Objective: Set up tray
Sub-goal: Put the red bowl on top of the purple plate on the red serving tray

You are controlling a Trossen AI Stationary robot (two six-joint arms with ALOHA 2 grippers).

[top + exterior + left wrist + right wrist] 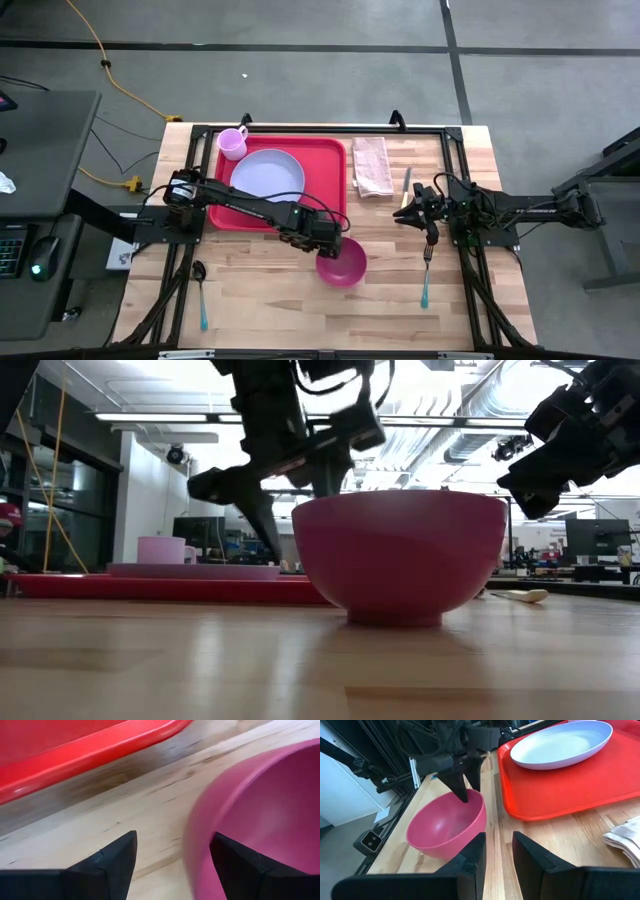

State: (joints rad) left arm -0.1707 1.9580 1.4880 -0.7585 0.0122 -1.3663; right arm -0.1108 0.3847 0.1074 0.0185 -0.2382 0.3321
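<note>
We see the tray [330, 160] lying flat at the far middle of the table [270, 290], carrying a lavender plate [268, 172] and a pink mug [232, 143]. Just beside its near right corner sits a pink bowl [341, 264]. Our left gripper [333, 243] straddles the bowl's rim with fingers spread wide, one finger [240, 865] inside, one outside. Our right gripper [412, 211] hovers near the folded cloth [372, 167], fingers narrowly parted, holding nothing.

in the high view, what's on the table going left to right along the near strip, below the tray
spoon → left gripper, open at the pink bowl's rim → pink bowl → fork
</note>
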